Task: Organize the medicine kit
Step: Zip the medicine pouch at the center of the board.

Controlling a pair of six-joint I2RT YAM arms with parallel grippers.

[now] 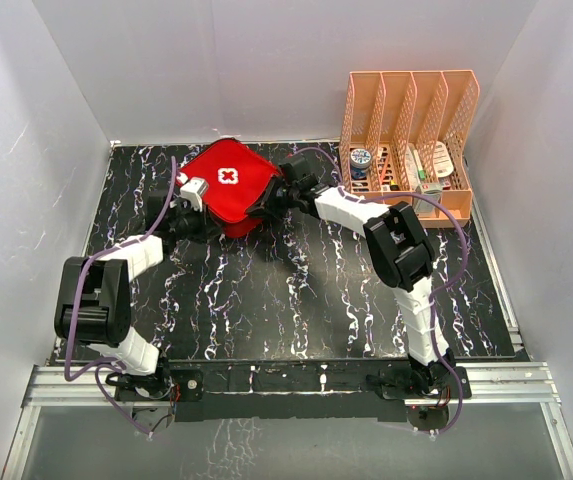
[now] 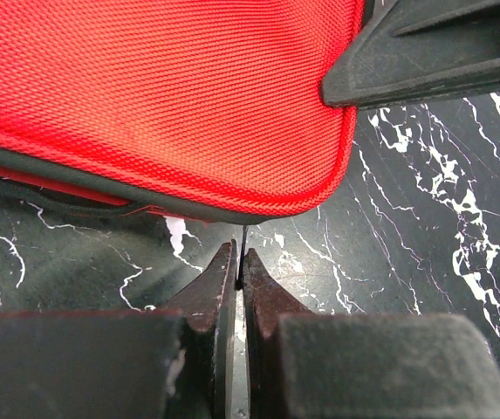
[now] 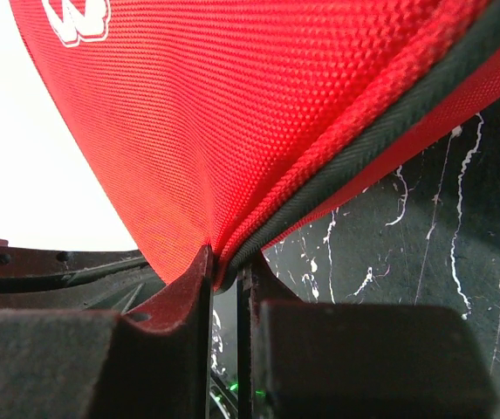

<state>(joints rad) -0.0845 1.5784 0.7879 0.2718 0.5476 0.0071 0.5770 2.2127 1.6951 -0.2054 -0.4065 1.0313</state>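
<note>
1. medicine kit [image 1: 228, 188]: at ~11 o'clock on the counter [image 1: 296, 290], far side, cross up, lid looks down. File rack [image 1: 406, 130] sits apart at 1 o'clock.
2. left jaws: all but closed, pinching a thin black strand [image 2: 243, 237] at the kit's edge, prob. the zip pull.
3. right jaws: clamped on the kit's piped rim, fabric puckered.
4. Step, I'd judge: starting to unzip, w/ the right side bracing. Next needs the pull drawn along the seam w/o the strand slipping.

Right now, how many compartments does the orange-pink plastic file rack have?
4, side by side in the orange-pink plastic file rack at the table's far right corner. Small items lie inside; some may be hidden.
</note>
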